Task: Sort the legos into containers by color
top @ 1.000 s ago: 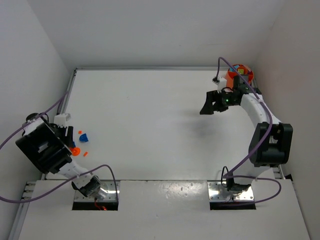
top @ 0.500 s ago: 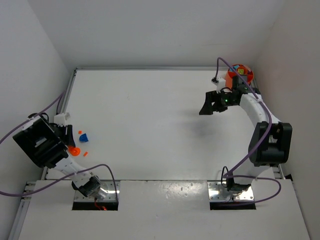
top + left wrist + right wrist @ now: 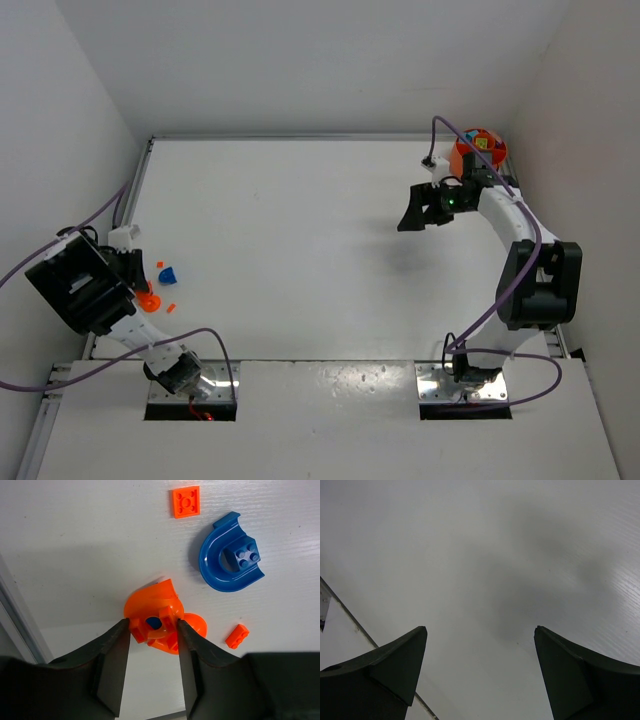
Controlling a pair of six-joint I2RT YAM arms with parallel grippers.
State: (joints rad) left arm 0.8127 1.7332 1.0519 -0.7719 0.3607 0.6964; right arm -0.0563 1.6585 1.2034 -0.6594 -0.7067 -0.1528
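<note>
On the near left of the white table, the left gripper stood partly open, its two dark fingers pressed against opposite sides of the orange curved plastic lego brick, which lay on the surface squarely between them, seemingly pinched. Just beyond lay a blue curved plastic brick and a flat orange square plate. Well apart, in the far right corner, the round orange plastic tub sat near the right gripper, which gaped wide and empty; that arm was the nearer to the tub.
</note>
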